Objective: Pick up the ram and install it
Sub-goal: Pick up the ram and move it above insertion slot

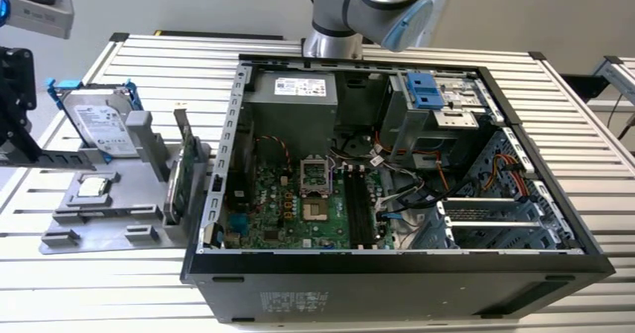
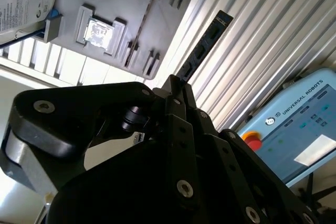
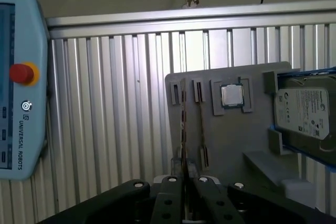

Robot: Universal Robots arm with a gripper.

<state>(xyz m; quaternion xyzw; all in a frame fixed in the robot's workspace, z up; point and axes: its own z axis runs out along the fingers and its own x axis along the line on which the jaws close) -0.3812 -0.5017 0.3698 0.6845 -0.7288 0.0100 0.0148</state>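
The ram is a thin dark stick with small chips, and it juts out from between my fingertips. In the first wrist view the ram shows edge-on, in line with a slot of the grey holder. My gripper is shut on the ram's near end, as the first wrist view also shows at the gripper. In the exterior view my gripper hangs at the far left, beside the holder and well away from the open computer case.
On the holder stand a hard drive in a blue frame, a processor chip and a green card. Inside the case, long black memory slots lie on the motherboard. A teach pendant lies at the slatted table's edge.
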